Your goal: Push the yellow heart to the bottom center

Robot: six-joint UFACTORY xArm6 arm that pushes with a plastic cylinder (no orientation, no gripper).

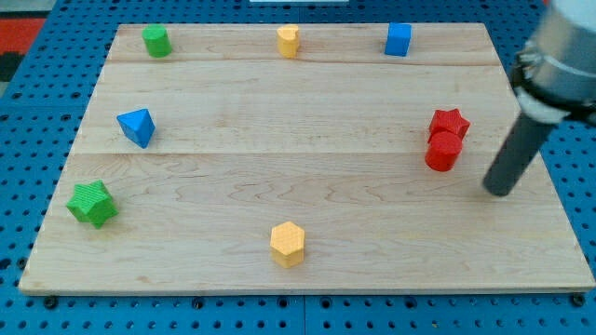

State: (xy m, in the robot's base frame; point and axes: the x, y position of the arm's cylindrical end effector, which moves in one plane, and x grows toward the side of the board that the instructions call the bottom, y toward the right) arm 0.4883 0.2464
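Observation:
A yellow block (288, 41), which looks like the heart, stands near the board's top edge at the centre. A second yellow block, a hexagon (288, 244), stands near the bottom centre. My tip (499, 191) rests on the board at the view's right, far from both yellow blocks. It is just right of and slightly below the red pair and does not touch it.
A red star (450, 122) touches a red round block (442, 153) at the right. A blue cube (398, 39) is at top right and a green block (156, 41) at top left. A blue triangle (137, 127) and a green star (92, 203) are at the left. The wooden board (298, 167) lies on a blue pegboard.

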